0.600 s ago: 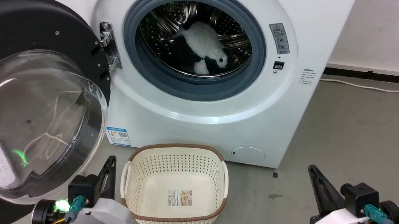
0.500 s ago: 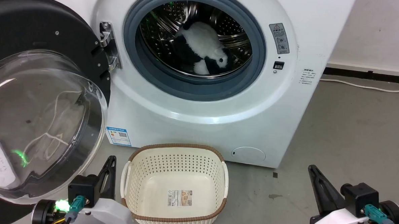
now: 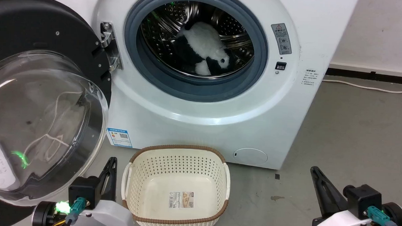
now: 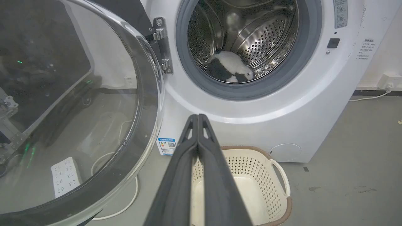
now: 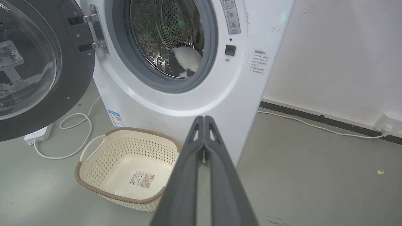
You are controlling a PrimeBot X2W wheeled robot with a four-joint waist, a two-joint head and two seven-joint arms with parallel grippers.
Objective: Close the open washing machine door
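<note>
hanging wide open, washing machine door (image 3: 36,85).

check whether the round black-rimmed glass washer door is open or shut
Open: the round black-rimmed glass door hangs wide on its metal hinge, leaving the steel drum and the black-and-white plush inside exposed.

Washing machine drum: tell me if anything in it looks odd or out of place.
A black-and-white plush toy lies alone in the steel drum, an odd load. Nothing looks spilled or damaged; the washing machine door hangs wide open.
</note>
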